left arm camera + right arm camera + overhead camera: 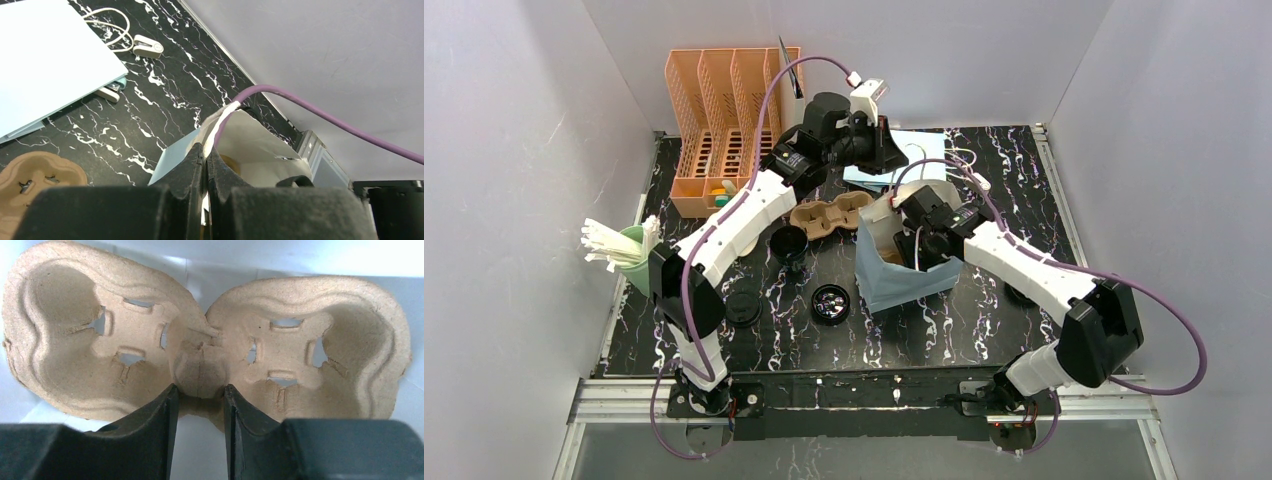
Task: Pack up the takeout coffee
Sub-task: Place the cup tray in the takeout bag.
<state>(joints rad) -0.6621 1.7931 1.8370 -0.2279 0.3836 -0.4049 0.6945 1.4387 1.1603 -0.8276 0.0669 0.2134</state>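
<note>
- While the left gripper (205, 152) has its fingers pressed together on the white handle (223, 116) of the light-blue paper bag (904, 282), the right gripper (200, 390) clamps its fingers on the centre bridge of a pulp two-cup carrier (300, 340) inside that bag.
- The takeout coffee cups (789, 243) stand outside the bag on the table (964, 330), left of the right fingers and well apart from both finger pairs.
- Count: three cups in clear view; two carriers, the second carrier (829, 215) on the table; one bag.
</note>
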